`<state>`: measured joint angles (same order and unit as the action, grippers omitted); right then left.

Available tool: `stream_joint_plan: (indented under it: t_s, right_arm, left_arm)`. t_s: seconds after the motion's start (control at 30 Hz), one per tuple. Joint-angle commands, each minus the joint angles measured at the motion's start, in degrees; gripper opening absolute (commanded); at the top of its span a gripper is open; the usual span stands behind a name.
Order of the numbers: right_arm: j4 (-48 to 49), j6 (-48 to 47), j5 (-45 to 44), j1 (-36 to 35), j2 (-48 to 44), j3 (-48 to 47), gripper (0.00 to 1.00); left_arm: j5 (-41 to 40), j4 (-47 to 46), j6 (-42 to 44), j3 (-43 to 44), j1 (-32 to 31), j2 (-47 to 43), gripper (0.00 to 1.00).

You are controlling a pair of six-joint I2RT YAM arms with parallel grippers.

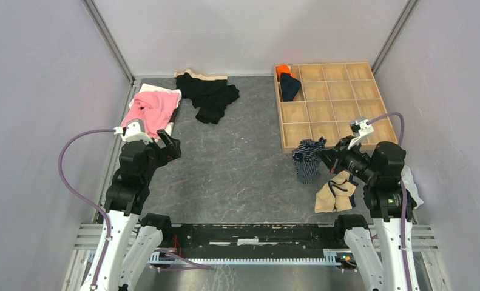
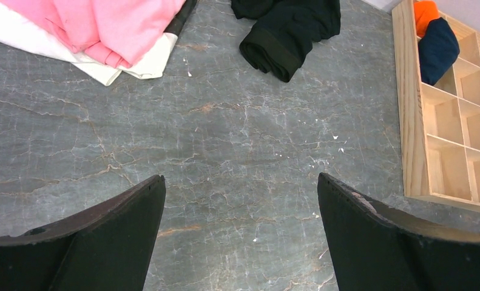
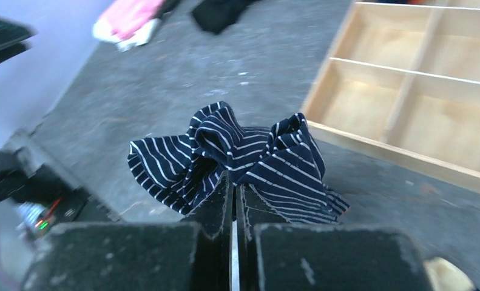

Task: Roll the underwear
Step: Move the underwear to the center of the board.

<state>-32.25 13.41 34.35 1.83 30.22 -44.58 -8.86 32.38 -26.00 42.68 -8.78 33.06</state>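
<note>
Grey veined counter lies under both arms. Nearer than the wooden compartment box lies a crumpled tan cloth. At the box's near-left corner the right claw is clamped on the navy striped underwear, soft and bunched; only the wrist view shows its thin stripes clearly. Left of the box, the left claw stands wide apart. Farther back lie black garments and a pink garment.

The desk looks like matt grey stone (veined, flecked white). The tray is pale bare wood. The striped underwear is soft, thin cloth. The right pincer is matt black and scuffed.
</note>
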Motion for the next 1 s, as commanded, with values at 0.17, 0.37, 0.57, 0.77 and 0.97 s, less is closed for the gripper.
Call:
stream_joint_plan:
  t_s: [0.17,0.37,0.57,0.77,0.97]
  right_arm:
    - [13.3,7.2,19.7,-9.4,4.0,-4.6,0.0]
    - [17.8,7.7,14.7,-17.8,13.8,-8.8,0.0]
    - [19.1,2.1,0.2,-39.6,31.4,-22.6,0.0]
    - [16.0,-5.6,-8.8,-50.7,35.8,-27.2,0.04]
    - [19.5,0.4,-16.8,-53.7,26.0,6.7,0.5]
  left_arm:
    - [-0.3,-2.4,-0.5,-0.2,-0.1,-0.7,1.0]
    - [-0.6,-2.6,-0.5,-0.5,-0.1,-1.6,1.0]
    - [-1.7,-2.5,-0.9,-0.6,-0.1,-2.9,1.0]
    - [-2.6,-2.0,-1.1,-0.4,-0.1,-3.1,1.0]
    - [-1.6,-2.4,-1.1,-0.5,-0.1,-2.5,1.0]
